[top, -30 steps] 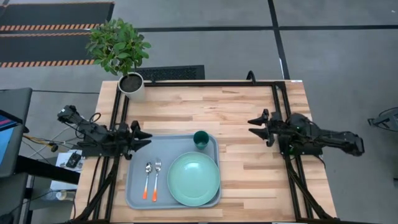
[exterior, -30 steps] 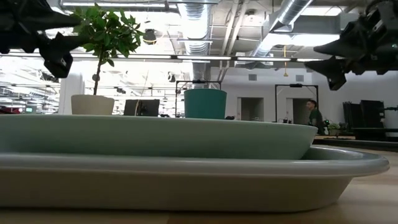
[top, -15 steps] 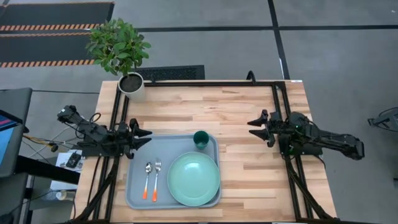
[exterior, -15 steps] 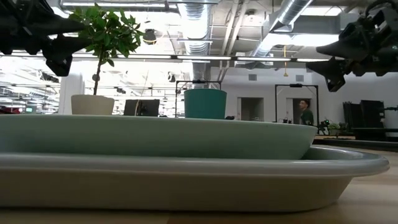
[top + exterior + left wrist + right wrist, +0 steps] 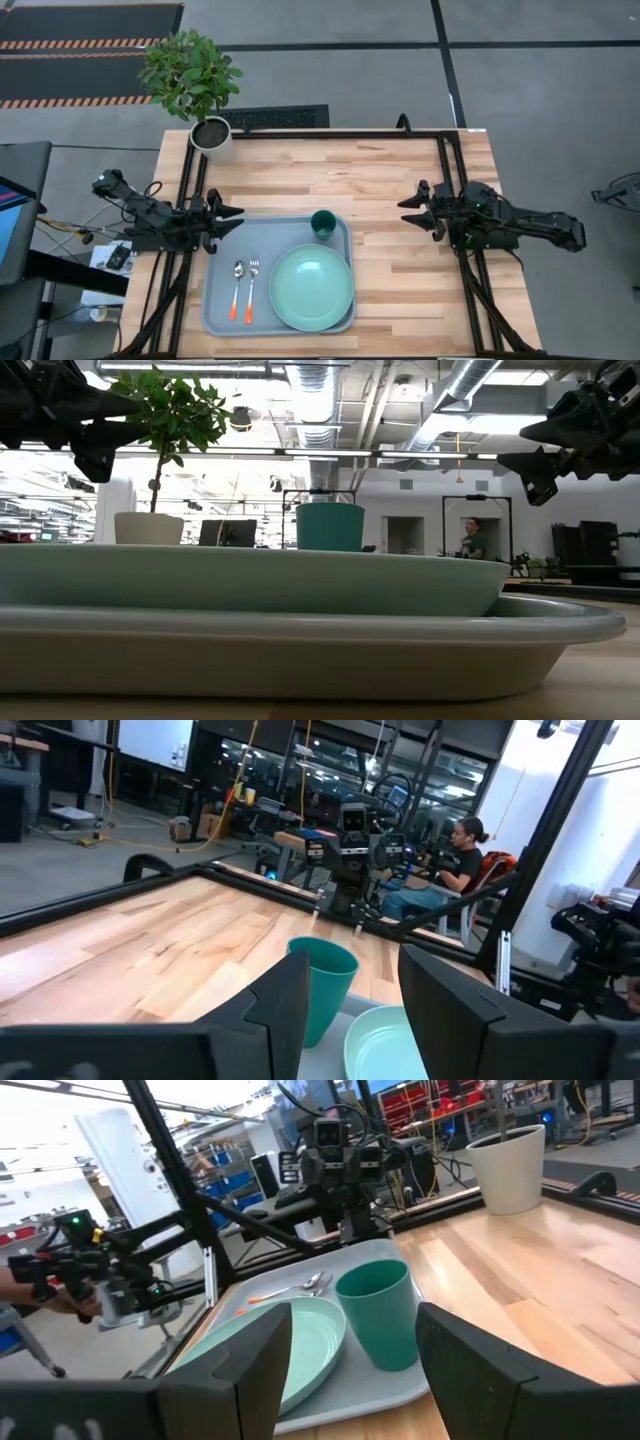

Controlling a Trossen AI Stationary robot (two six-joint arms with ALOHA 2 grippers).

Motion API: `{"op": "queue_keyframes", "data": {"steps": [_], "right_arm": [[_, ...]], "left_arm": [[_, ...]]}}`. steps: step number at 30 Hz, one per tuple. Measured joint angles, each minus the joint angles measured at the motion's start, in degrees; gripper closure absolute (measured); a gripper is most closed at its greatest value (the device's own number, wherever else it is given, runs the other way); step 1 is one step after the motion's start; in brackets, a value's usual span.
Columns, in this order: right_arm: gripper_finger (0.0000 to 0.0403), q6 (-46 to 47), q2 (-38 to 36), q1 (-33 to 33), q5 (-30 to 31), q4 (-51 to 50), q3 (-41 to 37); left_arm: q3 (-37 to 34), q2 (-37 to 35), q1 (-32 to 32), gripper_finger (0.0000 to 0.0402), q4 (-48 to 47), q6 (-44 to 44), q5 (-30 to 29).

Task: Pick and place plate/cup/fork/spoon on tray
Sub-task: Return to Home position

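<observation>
Left tool hovers open and empty over the left side of the counter, right by the tray's far left corner. Right tool is open too, nothing in it, well off to the right. On the tray, the plate sits near right, the cup far right, and the spoon lies just left of the fork.

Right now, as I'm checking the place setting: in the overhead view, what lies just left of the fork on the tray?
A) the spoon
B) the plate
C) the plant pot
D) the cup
A: the spoon lies just left of the fork on the tray; the plate is to the fork's right, the cup beyond the plate.
</observation>
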Motion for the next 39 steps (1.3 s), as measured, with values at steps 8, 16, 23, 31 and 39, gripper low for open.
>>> {"op": "queue_keyframes", "data": {"steps": [8, 16, 23, 31, 39], "right_arm": [[0.0165, 0.44, 0.00, -0.10, 0.02, 0.00, -0.02], [0.0165, -1.10, 0.00, -0.13, 0.07, 0.00, -0.04], [0.0165, -2.18, 0.00, -0.13, 0.11, 0.00, -0.04], [0.0165, -3.19, 0.00, -0.06, 0.13, -0.02, -0.04], [0.0165, -3.17, 0.00, -0.05, 0.13, -0.02, -0.04]], "left_arm": [[0.00, 0.00, 1.02, 0.0258, -0.02, 0.38, -0.04], [0.00, 0.00, 2.66, 0.0258, -0.02, 0.86, -0.02], [0.00, 0.00, 2.95, 0.0258, -0.02, -0.50, 0.02], [-0.02, 0.00, 2.95, 0.0258, -0.11, -0.03, -2.41], [-0.02, 0.00, 2.97, 0.0258, -0.11, -1.28, -1.81]]}}
